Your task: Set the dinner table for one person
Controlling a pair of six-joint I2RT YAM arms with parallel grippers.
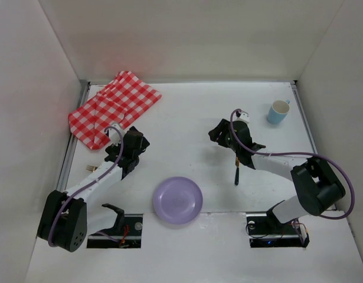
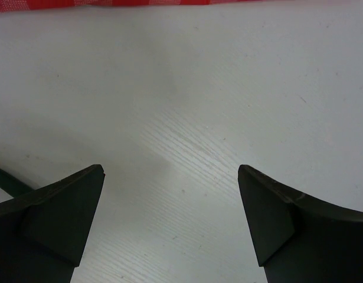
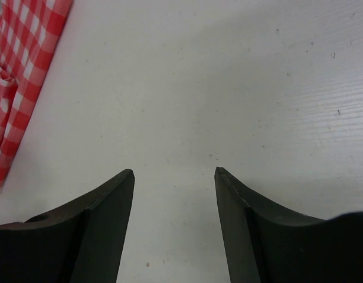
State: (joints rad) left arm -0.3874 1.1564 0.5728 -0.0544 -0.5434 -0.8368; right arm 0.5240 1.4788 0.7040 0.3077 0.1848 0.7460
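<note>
The dinner table (image 1: 187, 112) is a flat white surface with thin metal edge rails. A purple plate (image 1: 178, 200) sits near its front middle. A blue cup (image 1: 278, 112) stands at the back right. A dark-handled utensil (image 1: 236, 171) lies right of the plate, partly under my right arm. My left gripper (image 1: 136, 141) is open and empty over bare table (image 2: 187, 106), just near of the checked cloth. My right gripper (image 1: 218, 134) is open and empty over bare table (image 3: 228, 76), left of the cup. Both grippers also show open in the left wrist view (image 2: 170, 171) and the right wrist view (image 3: 174, 171).
A red-and-white checked cloth (image 1: 113, 106) lies crumpled at the back left; its edge shows in the left wrist view (image 2: 110, 5) and the right wrist view (image 3: 22, 71). A small pale utensil end (image 1: 90, 169) pokes out beside my left arm. A dark green piece (image 2: 7, 183) shows at the left.
</note>
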